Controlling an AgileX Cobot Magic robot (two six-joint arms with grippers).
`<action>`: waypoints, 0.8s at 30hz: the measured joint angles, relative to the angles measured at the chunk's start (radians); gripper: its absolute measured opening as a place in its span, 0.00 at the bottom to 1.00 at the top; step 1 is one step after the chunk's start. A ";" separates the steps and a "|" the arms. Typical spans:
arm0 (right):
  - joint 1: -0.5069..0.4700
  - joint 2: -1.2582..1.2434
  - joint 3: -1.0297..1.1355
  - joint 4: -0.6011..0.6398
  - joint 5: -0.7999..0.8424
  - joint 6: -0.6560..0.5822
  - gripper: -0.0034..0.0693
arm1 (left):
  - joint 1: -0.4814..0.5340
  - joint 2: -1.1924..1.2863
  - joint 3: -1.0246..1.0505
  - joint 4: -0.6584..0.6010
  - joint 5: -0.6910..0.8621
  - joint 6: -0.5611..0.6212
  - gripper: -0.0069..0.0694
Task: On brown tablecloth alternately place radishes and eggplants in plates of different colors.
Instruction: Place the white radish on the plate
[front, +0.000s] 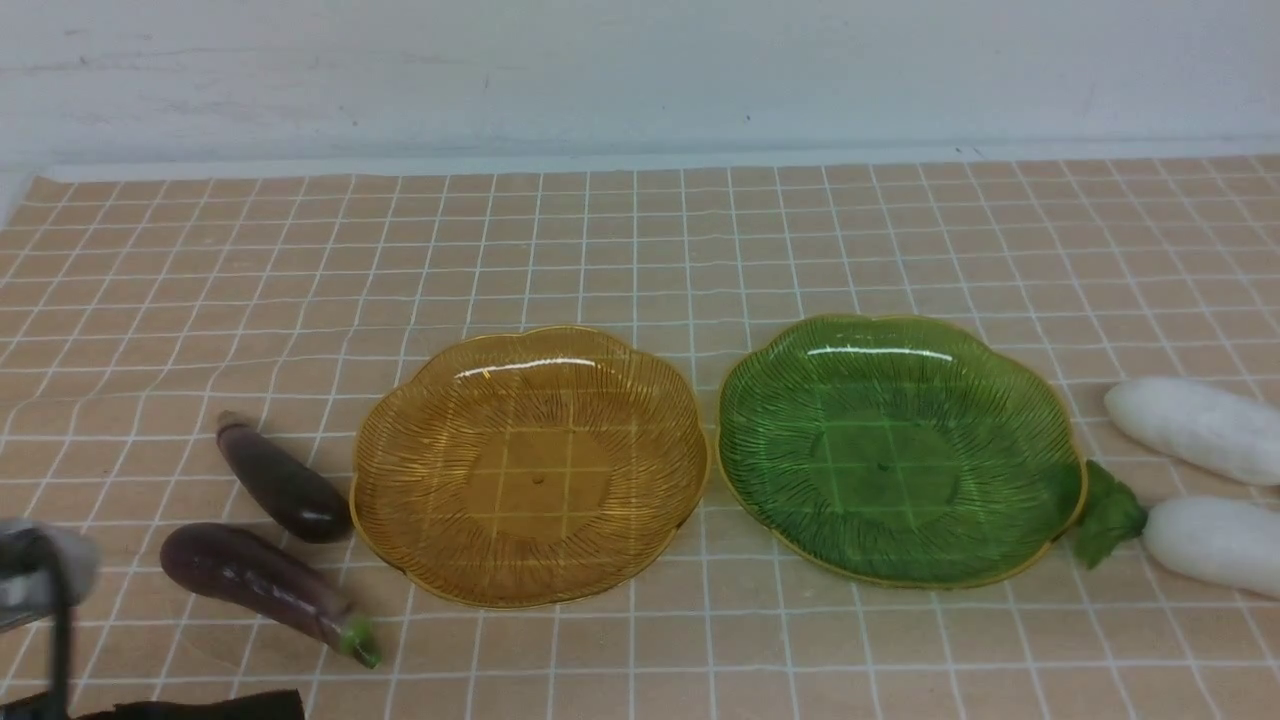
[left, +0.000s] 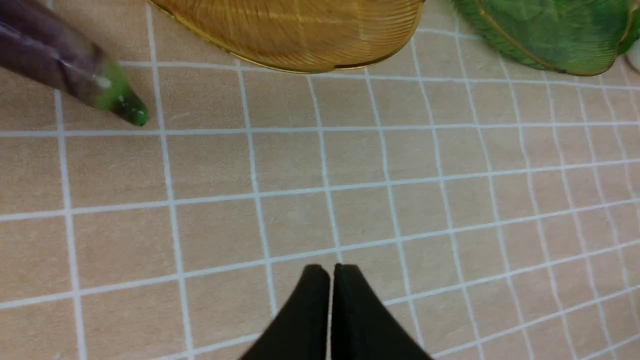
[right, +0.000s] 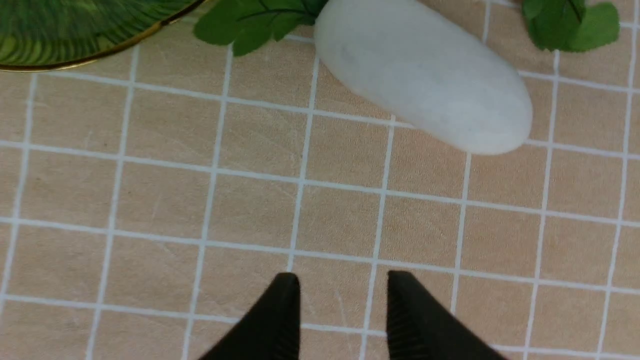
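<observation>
A white wall backs the desk under the tan-brown, white-gridded tablecloth (front: 640, 250). Midway sit 2 scalloped translucent plates: the amber-yellow plate (front: 530, 465) leftward, the green plate (front: 895, 450) rightward. By the left edge lie the shorter dark purple eggplant (front: 282, 480) and, nearer the front edge, the longer green-tipped eggplant (front: 262, 580). At the right edge lie the farther white radish (front: 1200, 428) and the nearer radish (front: 1215, 545), leaves (front: 1105, 515) touching the green rim. The left arm's jaws are pressed together; the right arm's jaws stand slightly spread.
</observation>
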 joint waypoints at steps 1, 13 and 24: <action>0.000 0.034 -0.006 -0.011 -0.015 -0.012 0.39 | 0.000 0.012 -0.001 0.000 0.000 0.010 0.09; 0.001 0.428 -0.019 -0.312 -0.319 -0.291 0.93 | 0.000 0.023 -0.001 0.000 0.009 0.089 0.10; 0.001 0.626 -0.050 -0.580 -0.420 -0.209 0.87 | 0.000 0.023 -0.001 0.000 0.024 0.091 0.10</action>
